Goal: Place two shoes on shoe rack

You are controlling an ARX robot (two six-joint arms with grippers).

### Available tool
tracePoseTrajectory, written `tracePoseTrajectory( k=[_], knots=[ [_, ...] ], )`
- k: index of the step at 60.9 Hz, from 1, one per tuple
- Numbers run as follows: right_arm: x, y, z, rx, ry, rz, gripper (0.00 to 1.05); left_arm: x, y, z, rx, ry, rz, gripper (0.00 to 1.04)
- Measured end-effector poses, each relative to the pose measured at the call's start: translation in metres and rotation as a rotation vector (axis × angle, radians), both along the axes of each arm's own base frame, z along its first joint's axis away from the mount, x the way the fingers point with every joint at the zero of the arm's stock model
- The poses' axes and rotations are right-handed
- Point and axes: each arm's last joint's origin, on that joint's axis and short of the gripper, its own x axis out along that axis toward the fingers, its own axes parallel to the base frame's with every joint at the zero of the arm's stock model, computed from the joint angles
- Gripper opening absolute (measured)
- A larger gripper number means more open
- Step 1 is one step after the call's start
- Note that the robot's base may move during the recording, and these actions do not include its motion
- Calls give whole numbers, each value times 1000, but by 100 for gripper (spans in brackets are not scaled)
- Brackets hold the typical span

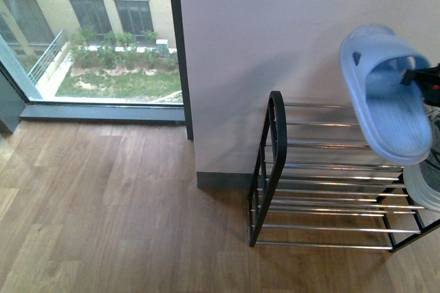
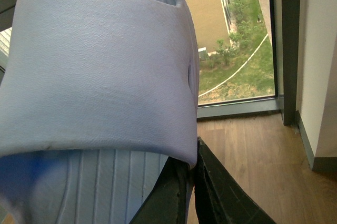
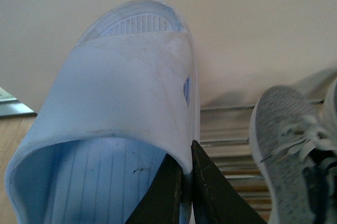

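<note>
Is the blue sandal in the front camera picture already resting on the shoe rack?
No: the blue sandal hangs in the air, gripped at its edge, above the shoe rack, not on its chrome rods.

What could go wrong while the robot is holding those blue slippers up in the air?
The right gripper pinches its sandal only by the edge of the strap, so it might slip out and fall. The left gripper holds the other sandal the same thin way. Also, a grey sneaker already sits on the shoe rack, so a sandal lowered there could bump it.
</note>
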Motion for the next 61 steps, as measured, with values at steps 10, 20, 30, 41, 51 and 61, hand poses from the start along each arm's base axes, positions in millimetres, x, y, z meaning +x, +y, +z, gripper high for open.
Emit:
tracePoseTrajectory(
  k=[10,20,30,41,51,61],
  knots=[
    [30,1,-23,41,104,-80,2,0,0,0,0,0,-3,2],
    [51,-7,-43,82,167,-138,2,0,0,0,0,0,-2,2],
    [69,-18,-62,96,202,-186,2,0,0,0,0,0,-3,2],
    [80,-26,-79,85,217,-147,2,0,0,0,0,0,-3,2],
    [80,-33,-95,12,234,-47,2,0,0,0,0,0,-3,2],
    [78,-44,-105,-52,240,-27,2,0,0,0,0,0,-3,2]
  ],
)
